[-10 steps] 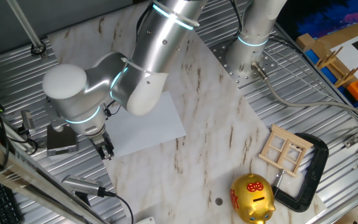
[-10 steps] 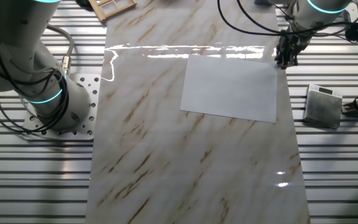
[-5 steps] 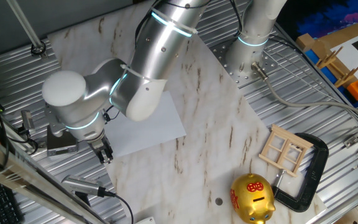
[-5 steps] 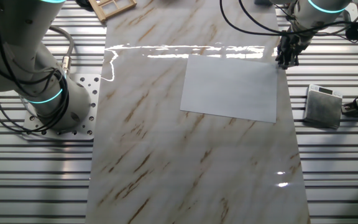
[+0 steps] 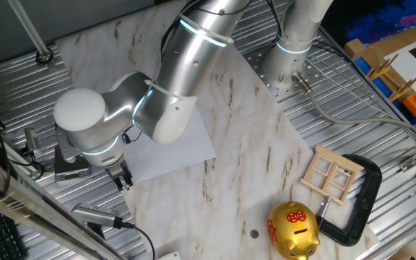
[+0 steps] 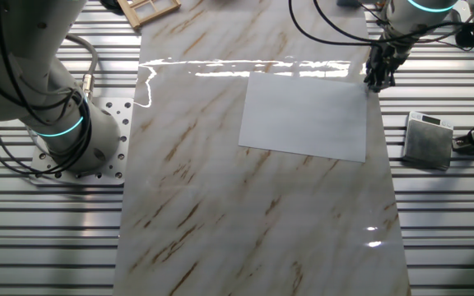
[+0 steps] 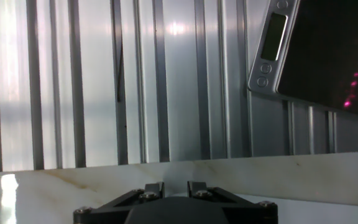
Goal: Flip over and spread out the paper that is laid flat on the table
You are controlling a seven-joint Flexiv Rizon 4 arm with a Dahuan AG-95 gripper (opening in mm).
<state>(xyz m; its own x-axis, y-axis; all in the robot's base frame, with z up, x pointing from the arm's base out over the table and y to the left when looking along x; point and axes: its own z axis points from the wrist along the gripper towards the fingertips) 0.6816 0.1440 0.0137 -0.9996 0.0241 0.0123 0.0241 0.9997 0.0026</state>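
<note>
The white paper [image 5: 170,148] lies flat on the marble table [image 5: 244,144], near the table's edge. It also shows in the other fixed view [image 6: 307,115] on the table [image 6: 220,205]. My gripper [image 5: 125,178] points down at the paper's corner by the table edge; in the other fixed view the gripper [image 6: 376,79] stands at the sheet's far right corner. In the hand view the gripper [image 7: 176,186] has its jaws close together with a narrow gap. I cannot tell whether they touch the paper. The paper is not clear in the hand view.
A grey scale box [image 5: 69,165] lies on the ribbed metal just beyond the gripper, also in the other views [image 6: 429,140] [image 7: 316,50]. A gold piggy bank [image 5: 292,230], a wooden frame [image 5: 331,175] and a black clamp [image 5: 360,198] lie at the table's other end.
The arm's elbow has shifted slightly. The gripper stays at the paper's corner and the paper has not moved.
</note>
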